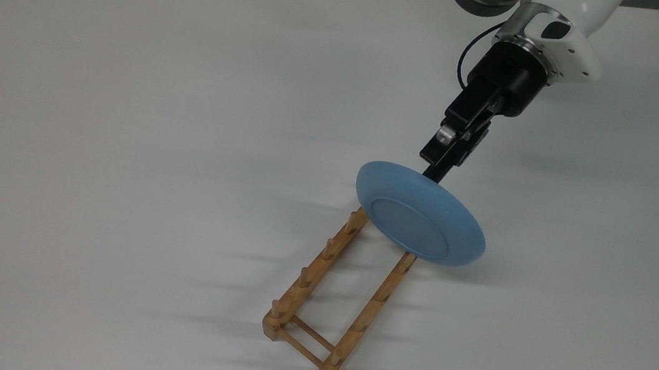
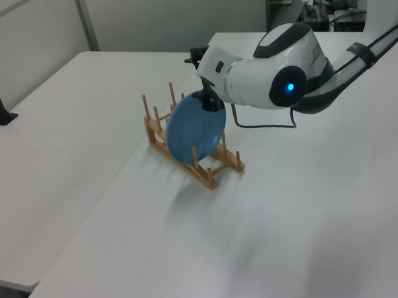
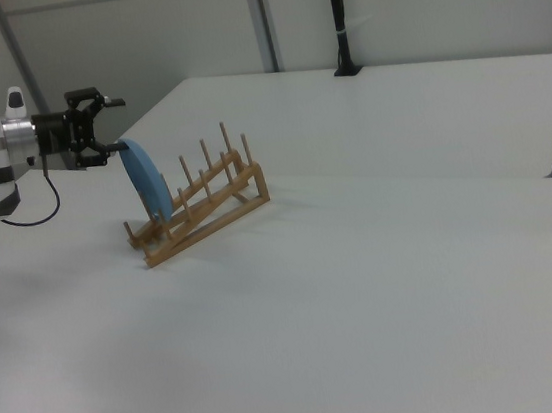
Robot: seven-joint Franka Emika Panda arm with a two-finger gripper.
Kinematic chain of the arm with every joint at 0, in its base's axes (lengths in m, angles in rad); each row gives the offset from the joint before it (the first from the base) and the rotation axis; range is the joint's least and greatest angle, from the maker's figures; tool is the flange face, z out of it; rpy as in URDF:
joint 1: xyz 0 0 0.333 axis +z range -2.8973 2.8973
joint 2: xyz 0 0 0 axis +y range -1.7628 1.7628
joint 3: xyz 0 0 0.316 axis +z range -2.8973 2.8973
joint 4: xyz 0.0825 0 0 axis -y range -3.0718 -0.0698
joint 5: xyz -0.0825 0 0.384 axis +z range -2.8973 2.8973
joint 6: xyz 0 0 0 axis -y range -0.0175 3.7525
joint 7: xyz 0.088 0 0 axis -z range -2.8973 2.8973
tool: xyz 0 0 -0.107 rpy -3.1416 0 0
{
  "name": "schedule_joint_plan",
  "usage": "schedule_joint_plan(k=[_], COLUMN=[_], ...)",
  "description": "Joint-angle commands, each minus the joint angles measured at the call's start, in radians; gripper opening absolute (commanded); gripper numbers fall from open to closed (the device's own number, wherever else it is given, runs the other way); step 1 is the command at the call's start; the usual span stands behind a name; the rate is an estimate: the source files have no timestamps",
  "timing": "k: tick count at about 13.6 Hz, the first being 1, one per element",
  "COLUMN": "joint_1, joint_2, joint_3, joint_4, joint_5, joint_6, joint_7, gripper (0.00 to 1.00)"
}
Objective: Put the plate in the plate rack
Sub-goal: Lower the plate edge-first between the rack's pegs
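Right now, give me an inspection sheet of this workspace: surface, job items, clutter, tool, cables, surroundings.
Surface: white table, carrying the rack.
Job's things: light-blue plate stands on edge, tilted, among the pegs at one end of the wooden plate rack.
Clutter: nothing seen.
Grippers: tool open, at the plate's upper rim.
Cables: black cable loops by the arm's wrist.
Surroundings: black post at the table's far edge, partition walls behind.
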Motion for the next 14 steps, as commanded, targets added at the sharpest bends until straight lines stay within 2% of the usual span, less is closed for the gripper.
schedule_joint_plan(k=[1,4,10,14], joint_1=[0.01,0.005,-0.016,-0.024], joint_2=[-0.005,-0.014,-0.017,-0.003], joint_3=[-0.005,-0.005,-0.006,-0.006], joint_4=[0.01,0.013,0.007,-0.038], joint_5=[-0.026,-0.032,-0.092,-0.125], joint_6=[-0.03,-0.03,-0.033,-0.032], joint_7=[0.04,0.042,0.047,0.068], gripper=[1.0,1.0,1.0,1.0])
